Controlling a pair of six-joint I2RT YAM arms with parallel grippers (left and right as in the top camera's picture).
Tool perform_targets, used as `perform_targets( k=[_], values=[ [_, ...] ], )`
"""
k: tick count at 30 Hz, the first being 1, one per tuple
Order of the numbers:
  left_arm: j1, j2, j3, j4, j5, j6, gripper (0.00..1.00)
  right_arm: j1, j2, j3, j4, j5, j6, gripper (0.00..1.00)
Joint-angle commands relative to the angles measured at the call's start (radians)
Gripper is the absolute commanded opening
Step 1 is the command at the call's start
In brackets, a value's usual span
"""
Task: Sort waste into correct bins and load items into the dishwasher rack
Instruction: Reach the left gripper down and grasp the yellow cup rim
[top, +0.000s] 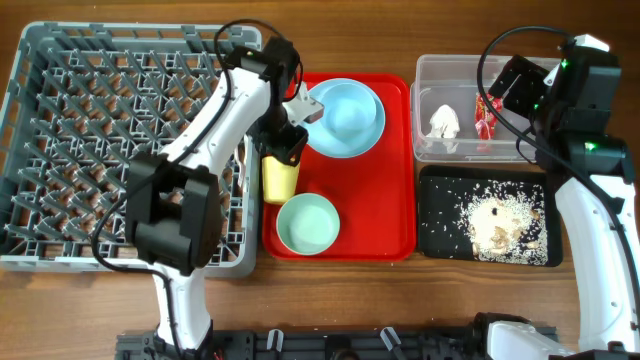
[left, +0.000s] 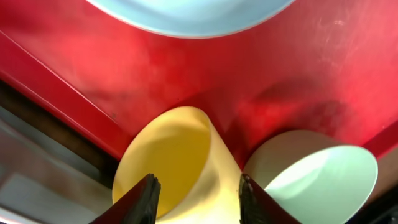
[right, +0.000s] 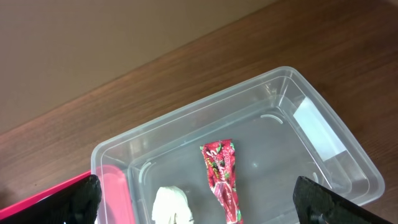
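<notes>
My left gripper (top: 284, 142) (left: 196, 194) is part open at the small yellow cup (top: 280, 178) (left: 180, 155), which is tilted over the left edge of the red serving tray (top: 390, 200). The pale green bowl (top: 307, 223) (left: 317, 180) sits right beside the cup. The light blue bowl (top: 350, 108) sits on the light blue plate (top: 322, 140) at the tray's back. My right gripper (top: 512, 88) (right: 198, 194) is open and empty above the clear tub (top: 430, 70) (right: 323, 143). The red wrapper (top: 486, 115) (right: 222, 177) and the white napkin (top: 444, 124) (right: 171, 205) lie in the tub. Rice scraps (top: 495, 215) cover the black tray (top: 435, 235). The spoon and fork are out of view.
The grey dishwasher rack (top: 60, 150) fills the left side, touching the red tray's left edge. My left arm reaches over the rack's right part. The tub and black tray stand close together right of the red tray, on the wooden table (top: 380, 300).
</notes>
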Motion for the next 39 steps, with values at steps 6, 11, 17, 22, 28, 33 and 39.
perform_targets(
  k=[6,11,17,22,28,33,39],
  values=[
    [-0.006,0.009,-0.004,-0.096,0.024,0.018,0.35,0.0,0.004,0.001,0.002,-0.008,-0.015,1.0],
    [-0.006,0.009,-0.004,-0.161,0.076,-0.002,0.32,0.0,0.004,0.001,0.001,-0.008,-0.015,1.0],
    [-0.006,0.009,-0.005,-0.255,0.108,-0.121,0.33,0.0,0.004,0.001,0.002,-0.008,-0.015,1.0],
    [-0.019,0.009,-0.005,-0.287,0.185,-0.143,0.31,0.0,0.004,0.001,0.002,-0.008,-0.015,1.0],
    [-0.092,0.009,-0.005,-0.333,0.183,-0.17,0.36,0.0,0.004,0.001,0.002,-0.008,-0.015,1.0],
    [-0.116,0.009,-0.006,-0.377,0.177,-0.199,0.34,0.0,0.004,0.001,0.002,-0.008,-0.015,1.0],
    [-0.116,0.009,-0.006,-0.396,0.176,-0.262,0.31,0.0,0.004,0.001,0.001,-0.008,-0.015,1.0]
  ],
)
